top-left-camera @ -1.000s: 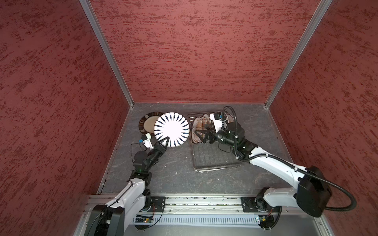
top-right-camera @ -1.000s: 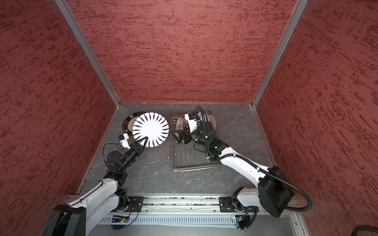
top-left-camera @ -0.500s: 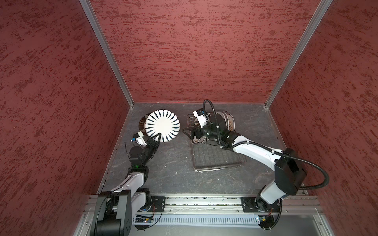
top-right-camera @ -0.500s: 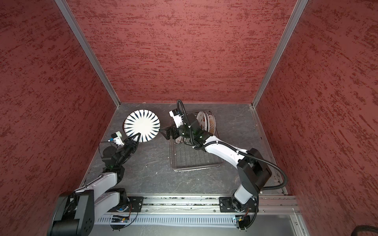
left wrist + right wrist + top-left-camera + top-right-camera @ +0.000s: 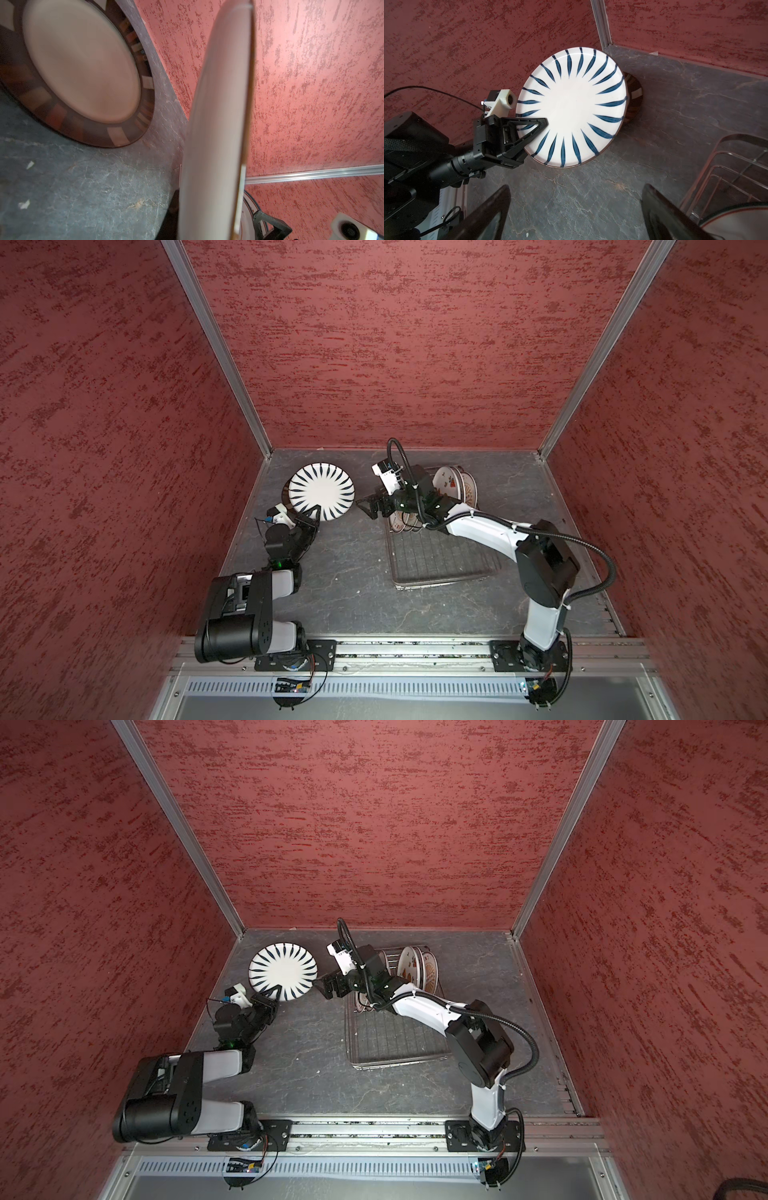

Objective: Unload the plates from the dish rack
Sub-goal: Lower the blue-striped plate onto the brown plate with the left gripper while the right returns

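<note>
The striped plate (image 5: 321,491), pinched at its rim by the left tool (image 5: 311,515), has been carried over the dark plate (image 5: 79,68) at the table's (image 5: 353,580) far-left corner, seemingly for stacking; the right tool (image 5: 365,509) is held wide and empty by the dish rack (image 5: 440,568).

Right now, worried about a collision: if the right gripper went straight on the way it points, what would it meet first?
Likely the blue-striped plate held by the left gripper; the right gripper points at its near rim, height unclear.

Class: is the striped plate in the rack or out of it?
Out. The left gripper holds the striped plate by its rim, left of the dish rack.
</note>
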Robot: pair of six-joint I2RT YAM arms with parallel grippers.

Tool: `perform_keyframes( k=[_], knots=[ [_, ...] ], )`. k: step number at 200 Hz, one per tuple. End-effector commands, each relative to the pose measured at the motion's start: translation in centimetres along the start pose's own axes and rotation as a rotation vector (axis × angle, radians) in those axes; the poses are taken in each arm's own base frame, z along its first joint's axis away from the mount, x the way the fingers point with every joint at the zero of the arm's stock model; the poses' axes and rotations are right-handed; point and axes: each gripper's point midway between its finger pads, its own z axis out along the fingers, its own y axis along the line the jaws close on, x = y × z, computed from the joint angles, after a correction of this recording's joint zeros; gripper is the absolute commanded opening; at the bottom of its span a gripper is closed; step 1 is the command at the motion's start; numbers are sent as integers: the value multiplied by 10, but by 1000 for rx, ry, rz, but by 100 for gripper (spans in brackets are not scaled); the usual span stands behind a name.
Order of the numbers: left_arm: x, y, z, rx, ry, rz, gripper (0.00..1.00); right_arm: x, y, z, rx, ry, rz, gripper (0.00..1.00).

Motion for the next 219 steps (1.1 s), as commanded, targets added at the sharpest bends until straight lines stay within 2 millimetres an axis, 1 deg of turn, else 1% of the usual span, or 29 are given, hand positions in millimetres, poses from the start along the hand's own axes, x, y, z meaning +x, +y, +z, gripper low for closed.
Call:
perform_keyframes(
  k=[1,27,42,61,92,132,153,193,219],
  knots=[
    [-35,-51,6,171,-120,102,2,-2,6,13,7,18,-78,98],
    [-45,-35,11,117,-182,86,0,8,9,26,25,57,-179,99],
    [-50,-22,18,63,-192,66,0,10,9,32,20,65,-203,99],
    [-56,-9,29,29,-197,39,0,12,9,43,-1,77,-208,99],
    [-60,6,43,17,-187,-3,0,17,0,63,7,109,-200,99],
    [-60,26,58,-41,-165,-45,0,24,-6,79,2,129,-188,99],
    [-60,40,62,-101,-156,-73,0,27,-9,86,4,139,-177,99],
    [-62,51,67,-144,-157,-91,0,32,-14,93,14,148,-174,99],
    [-61,52,72,-148,-136,-95,0,34,-16,94,19,154,-174,99]
  ],
)
